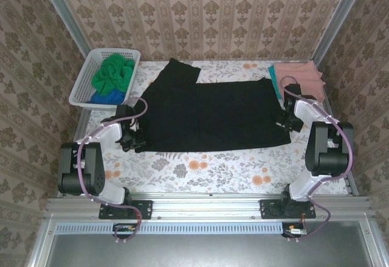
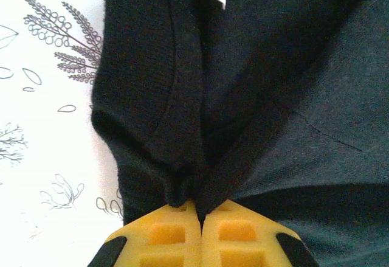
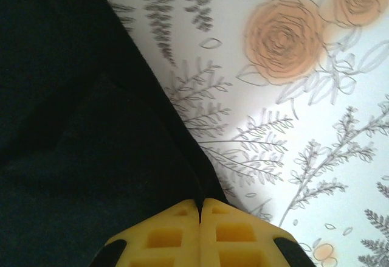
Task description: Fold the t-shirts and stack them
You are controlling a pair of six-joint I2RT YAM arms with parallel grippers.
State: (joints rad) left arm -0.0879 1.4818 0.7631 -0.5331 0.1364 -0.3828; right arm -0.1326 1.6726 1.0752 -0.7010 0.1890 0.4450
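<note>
Mostly flat, the black t-shirt lies spread sideways.

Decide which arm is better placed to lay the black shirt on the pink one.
Probably right: the right fingers pinch the black shirt at the edge nearest the pink shirt.

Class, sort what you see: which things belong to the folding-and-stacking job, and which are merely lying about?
Job: black t-shirt, green t-shirt, blue t-shirt, salmon pink t-shirt, teal t-shirt, left gripper, right gripper.
Lying about: white basket, floral tablecloth.
</note>
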